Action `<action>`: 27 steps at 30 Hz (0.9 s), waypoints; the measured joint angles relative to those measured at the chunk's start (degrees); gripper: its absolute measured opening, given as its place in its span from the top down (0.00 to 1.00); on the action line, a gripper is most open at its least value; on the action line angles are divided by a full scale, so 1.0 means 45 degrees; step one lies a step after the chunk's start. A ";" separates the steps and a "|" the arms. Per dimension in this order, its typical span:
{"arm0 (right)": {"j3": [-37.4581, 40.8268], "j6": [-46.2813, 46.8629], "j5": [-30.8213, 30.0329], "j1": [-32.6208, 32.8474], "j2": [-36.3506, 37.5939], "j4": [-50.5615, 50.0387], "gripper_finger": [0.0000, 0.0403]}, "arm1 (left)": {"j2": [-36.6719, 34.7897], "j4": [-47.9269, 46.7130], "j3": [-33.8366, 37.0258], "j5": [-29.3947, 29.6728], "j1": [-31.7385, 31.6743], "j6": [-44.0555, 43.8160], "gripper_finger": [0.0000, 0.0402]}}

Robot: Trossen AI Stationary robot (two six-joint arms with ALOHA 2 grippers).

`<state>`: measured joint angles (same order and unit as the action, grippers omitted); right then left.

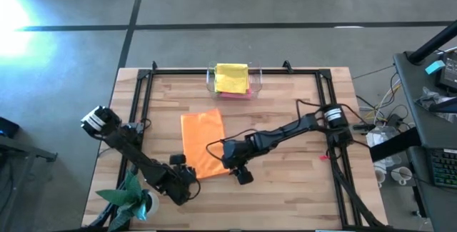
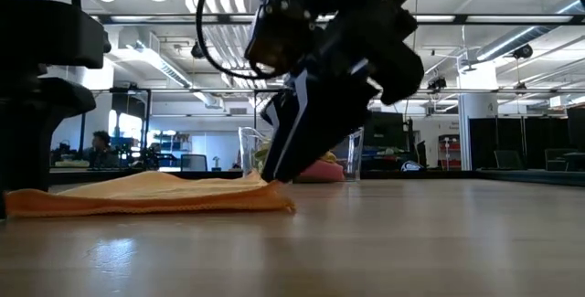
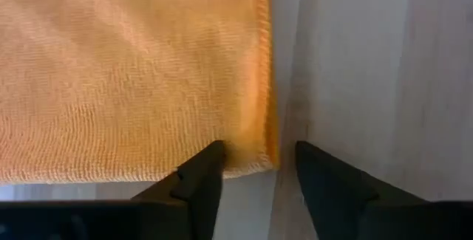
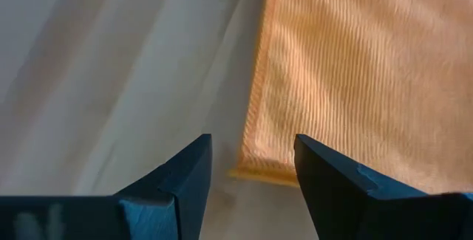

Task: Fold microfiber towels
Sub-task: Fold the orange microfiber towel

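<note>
An orange microfiber towel (image 1: 202,143) lies flat on the wooden table, doubled into a rectangle; it also shows in the low view (image 2: 146,195). My left gripper (image 1: 189,180) points down at its near left corner (image 3: 255,162), open, one finger on each side of the corner. My right gripper (image 1: 230,162) is open at the near right corner (image 4: 255,168), which lies between its fingertips. In the low view its tip (image 2: 274,174) is down at the towel's end. A yellow towel (image 1: 231,77) rests on a pink one (image 1: 239,95) in the clear tray. My left gripper stands over the orange towel's corner with one fingertip (image 3: 211,162) above the cloth and one beside the edge; I cannot tell whether it touches. My right gripper comes slanting down from the table's right, fingertips low at the corner; I cannot tell whether it touches.
The clear plastic tray (image 1: 255,81) stands at the table's far edge. A green plant-like thing (image 1: 132,196) sits at the near left corner. A black frame (image 1: 139,103) runs along the table's left, far and right sides. Bare wood lies right of the towel.
</note>
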<state>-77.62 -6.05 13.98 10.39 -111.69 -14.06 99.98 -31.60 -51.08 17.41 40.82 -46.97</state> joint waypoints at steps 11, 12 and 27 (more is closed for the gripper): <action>-0.0142 -0.0172 -0.0252 0.0029 -0.0974 0.0268 0.55 | -0.0194 -0.0080 0.0021 0.0733 -0.0199 -0.0693 0.98; -0.0151 -0.0156 -0.0635 0.0032 -0.0995 0.0325 0.55 | -0.0198 -0.0075 0.0016 0.0703 -0.0243 -0.0793 0.97; -0.0180 0.1078 -0.2447 0.0063 -0.1245 0.0199 0.93 | -0.0345 0.0323 0.0001 0.0631 -0.1050 -0.0775 0.99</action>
<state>-78.43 -1.20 2.96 10.68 -117.30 -13.17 98.43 -30.15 -51.07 20.25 36.10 -50.46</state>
